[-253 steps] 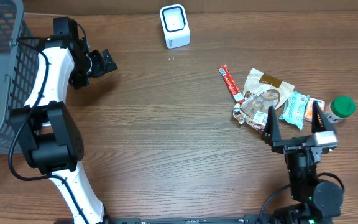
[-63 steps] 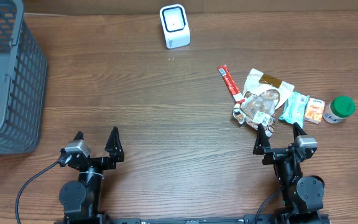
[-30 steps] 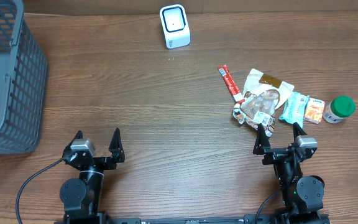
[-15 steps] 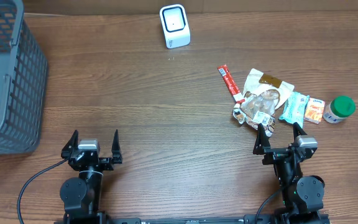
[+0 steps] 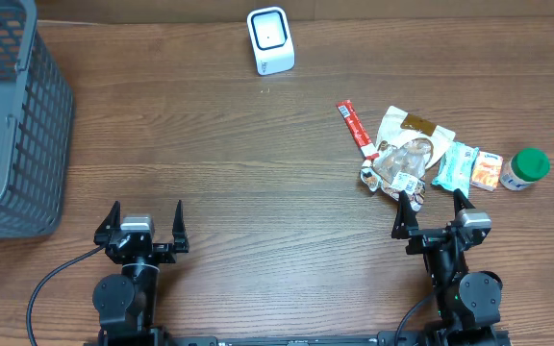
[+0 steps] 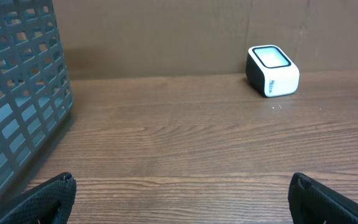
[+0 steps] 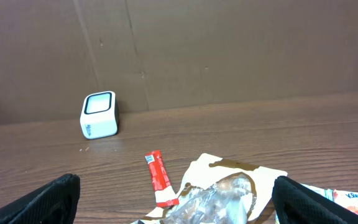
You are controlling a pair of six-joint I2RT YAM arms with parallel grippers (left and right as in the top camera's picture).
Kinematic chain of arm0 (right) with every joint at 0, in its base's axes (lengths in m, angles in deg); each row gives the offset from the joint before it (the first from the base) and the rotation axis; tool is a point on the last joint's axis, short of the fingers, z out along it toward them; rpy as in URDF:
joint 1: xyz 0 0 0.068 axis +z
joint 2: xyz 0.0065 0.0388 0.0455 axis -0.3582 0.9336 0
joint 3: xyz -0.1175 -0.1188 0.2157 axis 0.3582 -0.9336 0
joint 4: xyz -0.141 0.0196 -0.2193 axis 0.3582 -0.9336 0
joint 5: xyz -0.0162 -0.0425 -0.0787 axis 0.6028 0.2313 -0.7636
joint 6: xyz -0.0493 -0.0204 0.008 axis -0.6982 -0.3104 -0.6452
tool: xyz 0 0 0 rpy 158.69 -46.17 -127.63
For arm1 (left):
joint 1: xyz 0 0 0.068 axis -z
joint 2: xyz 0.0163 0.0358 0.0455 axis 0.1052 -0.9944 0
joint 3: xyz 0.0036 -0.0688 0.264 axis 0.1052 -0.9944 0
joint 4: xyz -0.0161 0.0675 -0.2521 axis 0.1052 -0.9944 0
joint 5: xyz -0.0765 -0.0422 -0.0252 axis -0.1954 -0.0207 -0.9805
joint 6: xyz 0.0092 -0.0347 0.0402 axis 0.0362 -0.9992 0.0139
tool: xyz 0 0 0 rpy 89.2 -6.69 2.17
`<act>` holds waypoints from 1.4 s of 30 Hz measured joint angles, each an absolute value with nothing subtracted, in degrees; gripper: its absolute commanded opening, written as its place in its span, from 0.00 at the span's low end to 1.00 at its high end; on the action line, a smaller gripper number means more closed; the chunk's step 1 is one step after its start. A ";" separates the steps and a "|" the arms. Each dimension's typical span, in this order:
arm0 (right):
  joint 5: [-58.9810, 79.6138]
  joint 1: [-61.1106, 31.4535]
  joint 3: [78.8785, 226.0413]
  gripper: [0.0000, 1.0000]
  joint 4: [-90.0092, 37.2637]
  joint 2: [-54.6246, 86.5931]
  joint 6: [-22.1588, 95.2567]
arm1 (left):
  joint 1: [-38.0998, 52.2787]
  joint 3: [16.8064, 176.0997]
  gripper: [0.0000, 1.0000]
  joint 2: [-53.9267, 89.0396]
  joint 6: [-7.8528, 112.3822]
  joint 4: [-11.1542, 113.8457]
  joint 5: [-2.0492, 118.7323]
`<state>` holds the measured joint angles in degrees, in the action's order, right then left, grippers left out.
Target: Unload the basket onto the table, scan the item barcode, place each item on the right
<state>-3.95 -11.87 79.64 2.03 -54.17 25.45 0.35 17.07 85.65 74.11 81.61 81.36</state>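
Observation:
A white barcode scanner stands at the far edge of the table; the left wrist view has the scanner at upper right and the right wrist view has the scanner at left. The items lie at the right: a red stick packet, a beige-and-clear snack bag, a teal pack, an orange pack and a green-lidded jar. My right gripper rests open just in front of the snack bag and red packet. My left gripper is open over bare wood.
A grey mesh basket fills the far left corner; its wall shows at the left of the left wrist view. A brown cardboard wall runs behind the table.
The left arm has come back from the basket and folded down at the front edge. Over the last second its gripper turned slightly to face straight ahead. The right arm came down lower.

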 measured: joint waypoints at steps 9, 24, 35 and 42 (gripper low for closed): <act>-3.92 -11.87 79.64 1.00 2.05 -54.17 25.45 | 0.35 17.07 1.00 86.68 74.11 81.56 81.53; -3.92 -11.87 79.64 1.00 2.05 -54.17 25.45 | 0.35 17.07 1.00 88.34 74.11 81.61 81.53; -3.95 -11.87 79.64 1.00 2.03 -54.17 25.42 | 0.35 17.07 1.00 88.34 74.13 81.61 81.53; -3.95 -11.87 79.64 1.00 2.05 -54.17 25.47 | 0.35 17.07 1.00 88.34 74.11 81.61 81.53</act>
<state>-3.95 -11.87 79.64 2.05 -54.17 25.47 0.35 17.07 88.34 74.11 81.61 81.53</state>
